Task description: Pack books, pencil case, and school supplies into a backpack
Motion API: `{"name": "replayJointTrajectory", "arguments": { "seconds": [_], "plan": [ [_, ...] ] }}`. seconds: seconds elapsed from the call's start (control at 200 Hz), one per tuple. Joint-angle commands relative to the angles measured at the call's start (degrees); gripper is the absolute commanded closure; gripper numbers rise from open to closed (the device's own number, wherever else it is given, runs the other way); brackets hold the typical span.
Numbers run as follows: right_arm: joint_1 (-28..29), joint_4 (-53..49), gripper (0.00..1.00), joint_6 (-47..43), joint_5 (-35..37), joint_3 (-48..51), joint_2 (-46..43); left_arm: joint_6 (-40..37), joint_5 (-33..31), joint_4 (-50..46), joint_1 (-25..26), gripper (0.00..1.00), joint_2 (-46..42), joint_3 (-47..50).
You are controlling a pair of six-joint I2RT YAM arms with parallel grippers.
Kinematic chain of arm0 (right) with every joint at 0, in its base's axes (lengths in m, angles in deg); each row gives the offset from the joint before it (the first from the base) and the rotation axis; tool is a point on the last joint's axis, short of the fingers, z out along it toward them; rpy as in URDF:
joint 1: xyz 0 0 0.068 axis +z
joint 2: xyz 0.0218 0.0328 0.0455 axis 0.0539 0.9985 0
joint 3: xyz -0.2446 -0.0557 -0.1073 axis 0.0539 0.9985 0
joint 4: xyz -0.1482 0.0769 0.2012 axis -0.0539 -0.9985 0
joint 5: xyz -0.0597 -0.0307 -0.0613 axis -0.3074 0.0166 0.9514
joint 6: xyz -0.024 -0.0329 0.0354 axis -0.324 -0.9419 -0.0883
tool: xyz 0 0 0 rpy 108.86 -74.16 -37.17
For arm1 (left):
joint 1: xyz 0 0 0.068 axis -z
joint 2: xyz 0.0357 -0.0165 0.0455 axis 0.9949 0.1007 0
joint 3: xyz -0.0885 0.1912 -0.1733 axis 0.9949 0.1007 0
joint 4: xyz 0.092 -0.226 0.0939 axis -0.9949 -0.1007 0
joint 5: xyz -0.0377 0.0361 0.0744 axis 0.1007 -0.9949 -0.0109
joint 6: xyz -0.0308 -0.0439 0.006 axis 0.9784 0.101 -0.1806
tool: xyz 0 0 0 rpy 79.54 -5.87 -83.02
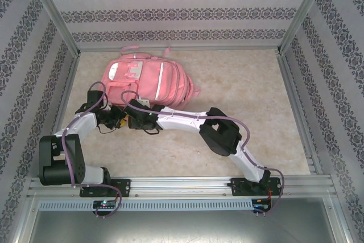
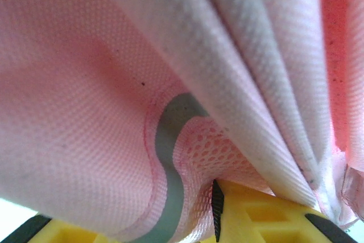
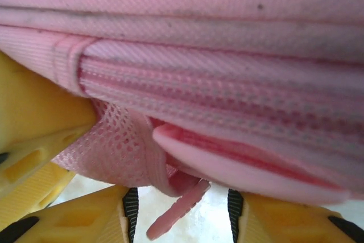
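Left gripper (image 1: pixel 118 120) is part open around backpack (image 1: pixel 149 78) fabric; right gripper (image 1: pixel 132 110), jaws apart at its zip pull (image 3: pixel 177 210), may grab mesh (image 3: pixel 119 140) instead

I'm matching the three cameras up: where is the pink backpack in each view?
Top external: the backpack lies upper left of centre.
Left wrist: it spans the frame, a grey stripe curving low centre.
Right wrist: its zipper band runs across the middle.
Shared landmark: pink mesh, seen by both wrist cameras.
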Motion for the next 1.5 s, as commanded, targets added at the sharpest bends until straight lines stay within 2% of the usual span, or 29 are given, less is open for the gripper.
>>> {"name": "replayJointTrajectory", "arguments": {
  "seconds": [0.0,0.17,0.24,0.41,0.535,0.615,0.699,0.789,1.084,1.294,1.494],
  "plan": [
    [0.23,-2.21,0.53,0.64,2.26,-2.85,1.89,-1.48,2.11,2.64,-0.29,0.63,0.39,-1.23],
    [0.27,-2.71,0.73,0.46,2.24,-3.3,2.54,-1.55,2.09,2.67,-0.29,0.63,0.49,-1.26],
    [0.27,-2.77,0.77,0.23,2.35,-2.82,2.22,-1.5,1.94,2.86,-0.29,0.63,0.75,-1.43],
    [0.27,-2.69,1.0,-0.45,2.9,-0.98,0.84,-1.13,1.58,3.92,-0.29,0.63,1.74,-1.53],
    [0.22,-2.23,1.0,-1.9,2.53,-0.37,-0.47,-0.76,0.31,5.05,-0.21,0.64,2.98,-1.47],
    [0.36,-1.71,1.0,-3.16,1.95,-0.26,-1.27,-0.35,-0.17,6.13,-0.21,0.69,4.04,-1.59],
    [0.45,-1.63,1.0,-4.11,1.52,0.33,-2.4,0.1,-1.13,6.46,-0.12,0.82,4.68,-1.93],
    [0.36,-1.32,1.0,-5.13,1.26,2.05,-3.94,-0.31,-3.49,4.41,-0.13,1.0,4.54,-3.15],
    [-1.54,-1.19,1.0,-6.32,4.59,14.09,-11.94,-1.67,-15.74,-6.7,-1.04,1.0,2.2,-7.69],
    [-4.56,-2.27,1.0,-7.41,9.43,24.95,-19.93,-1.81,-17.74,-8.51,-4.68,1.0,1.96,-8.8],
    [-10.6,-2.98,1.0,-10.14,13.09,33.73,-28.08,-3.44,-19.13,-10.31,-7.46,1.0,2.76,-11.76]
  ]
}}
